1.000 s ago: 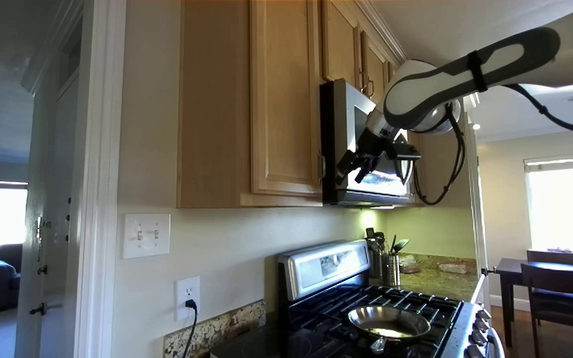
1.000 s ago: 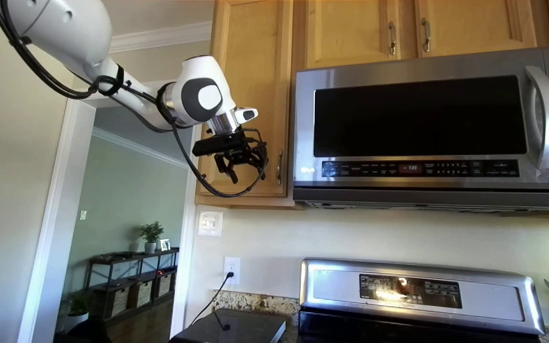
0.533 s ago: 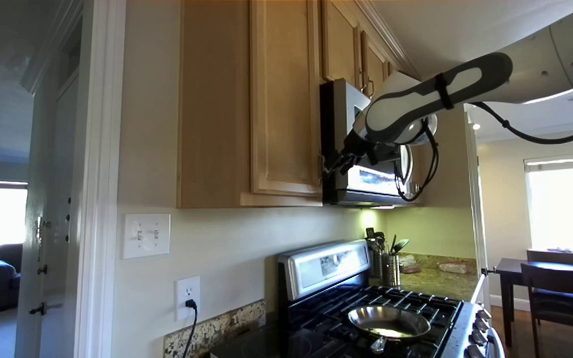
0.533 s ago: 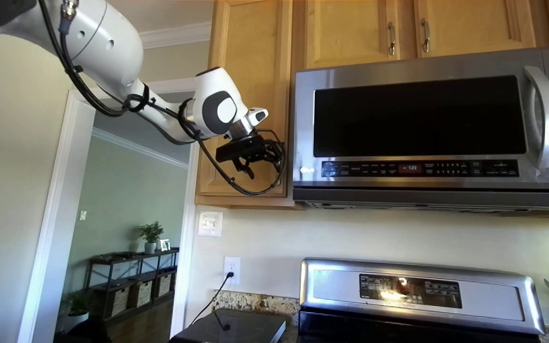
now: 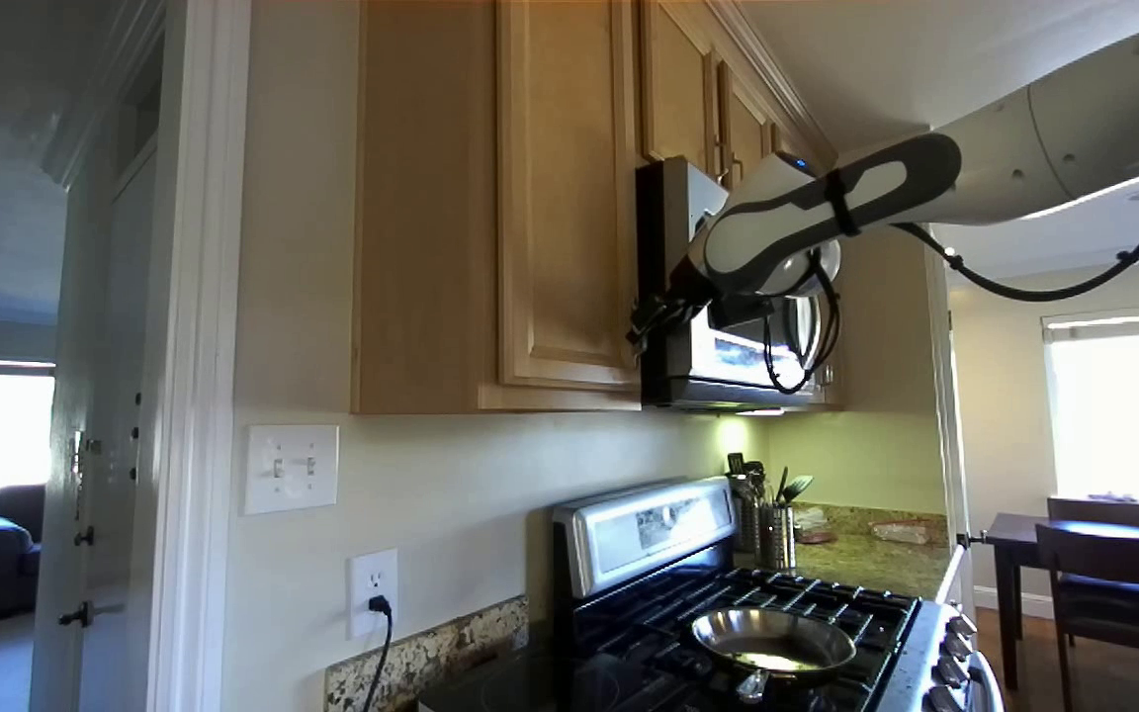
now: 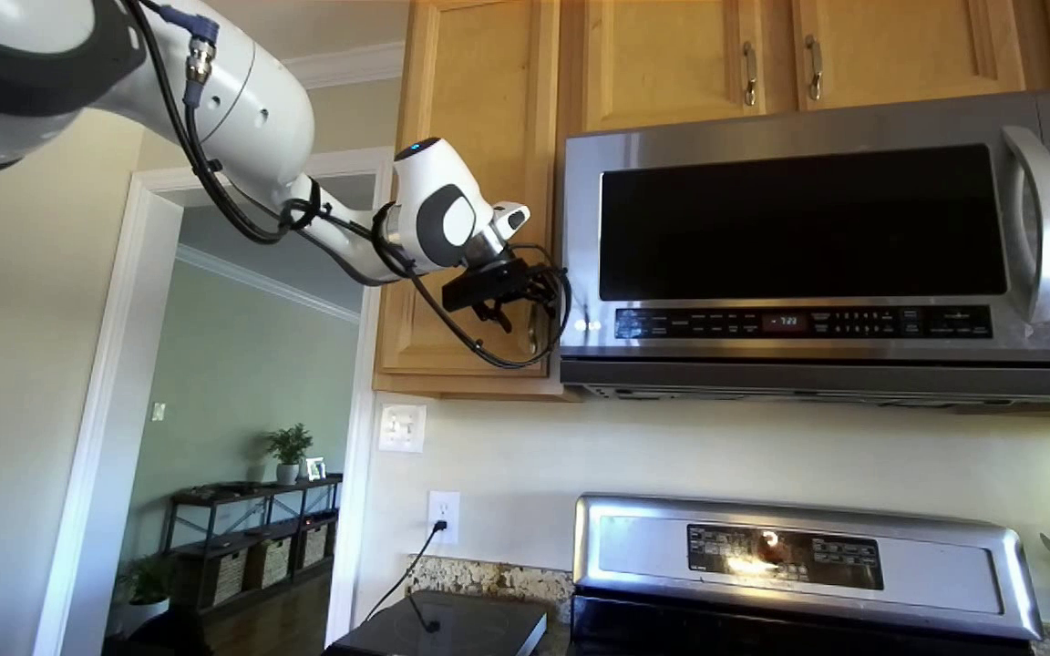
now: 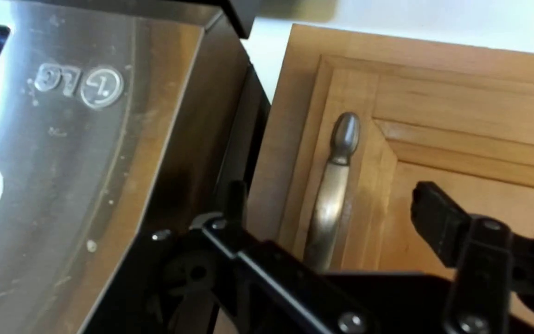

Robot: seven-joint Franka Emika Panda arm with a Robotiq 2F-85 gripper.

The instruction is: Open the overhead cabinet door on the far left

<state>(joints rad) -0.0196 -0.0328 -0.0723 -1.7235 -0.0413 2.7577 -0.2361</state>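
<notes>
Overhead cabinet door [image 5: 569,198]: closed, just beside the LG microwave [image 6: 803,223].
Pincer [image 7: 332,198]: jaws apart, bar handle [image 7: 330,204] seen between them, near the microwave.
Door opening: at grasp alignment, it seems.
Bar handle: probably next, clamp and pull outward.

overhead cabinet door [image 6: 507,137]: top cut off in both exterior views | bar handle [image 7: 334,190]: one end hidden behind pincer [image 7: 329,206] in wrist view | pincer touching bar handle: cannot tell (its black parts run together from outside) | robot arm [image 6: 261,118]: cut off in both exterior views | microwave [image 7: 86,162]: cut off, wrist view
</notes>
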